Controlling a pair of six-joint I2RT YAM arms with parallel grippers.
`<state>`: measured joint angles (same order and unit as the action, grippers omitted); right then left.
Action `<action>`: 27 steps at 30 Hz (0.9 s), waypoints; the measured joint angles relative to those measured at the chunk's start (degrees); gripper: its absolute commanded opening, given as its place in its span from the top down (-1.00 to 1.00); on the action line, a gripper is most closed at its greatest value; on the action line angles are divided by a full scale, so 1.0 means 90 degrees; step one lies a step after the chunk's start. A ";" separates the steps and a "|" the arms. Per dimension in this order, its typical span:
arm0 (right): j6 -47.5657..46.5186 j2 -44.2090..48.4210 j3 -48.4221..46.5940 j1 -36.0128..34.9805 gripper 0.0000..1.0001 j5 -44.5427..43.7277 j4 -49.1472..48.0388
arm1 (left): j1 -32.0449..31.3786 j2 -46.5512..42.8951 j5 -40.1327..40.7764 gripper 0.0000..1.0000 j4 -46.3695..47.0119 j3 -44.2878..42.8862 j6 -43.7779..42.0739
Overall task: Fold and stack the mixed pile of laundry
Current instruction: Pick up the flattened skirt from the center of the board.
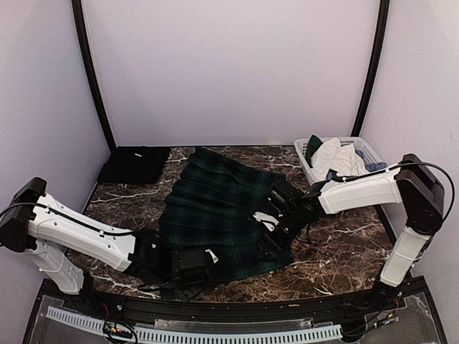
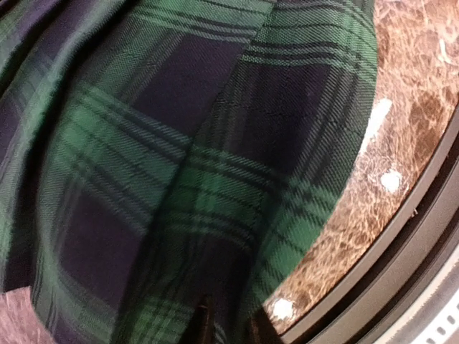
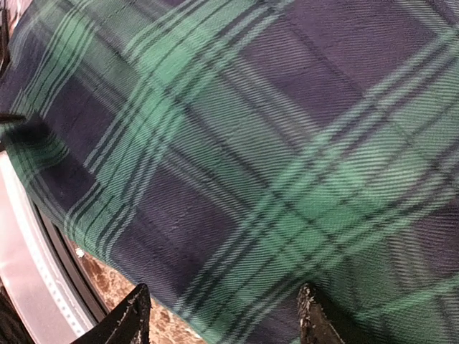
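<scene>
The tartan skirt (image 1: pixel 222 208) lies spread flat across the middle of the marble table (image 1: pixel 344 251), its narrow end towards twelve o'clock and its wide hem fanned out towards six. The left gripper (image 1: pixel 208 259) sits low at the hem, at about seven o'clock of the skirt. In the left wrist view its two dark fingers (image 2: pixel 204 324) are drawn close together with a ridge of the plaid between them, so it is pinching the skirt near the edge, where the marble shows just beside the cloth.

The right gripper (image 1: pixel 269 240) is over the skirt's right side, at about four o'clock. Its fingers (image 3: pixel 136 315) stand well apart with flat tartan between and beyond them (nothing is caught in them).

A plain black cloth (image 1: pixel 135 165) lies folded at about ten o'clock, apart from the skirt. The white slatted basket (image 1: pixel 366 147) stands at two o'clock on the table's far right corner, holding a pale garment (image 1: pixel 337 158), a dark green piece (image 1: pixel 313 147) and a bluish item (image 1: pixel 374 166) at its right end.
</scene>
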<state>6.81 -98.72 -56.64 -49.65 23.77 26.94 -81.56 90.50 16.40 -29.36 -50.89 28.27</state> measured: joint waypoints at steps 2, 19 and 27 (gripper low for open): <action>0.0068 0.0007 0.0017 -0.0117 -0.38 0.0017 0.0000 | 0.0002 -0.0355 0.0104 0.96 -0.0209 0.0053 0.0129; 0.0078 0.1115 0.0029 -0.1557 -0.31 -0.0835 0.0112 | 0.1098 -0.2567 -0.0202 1.00 -0.0971 0.0622 0.0789; -0.0289 0.0058 -0.0219 -0.2222 -0.28 -0.1994 0.0138 | 0.1418 -0.2516 -0.0418 1.00 -0.1003 0.0539 0.0702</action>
<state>4.21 -98.19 -58.61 -69.65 5.82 28.18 -68.79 67.85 12.64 -38.39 -46.04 34.59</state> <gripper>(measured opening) 0.651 0.006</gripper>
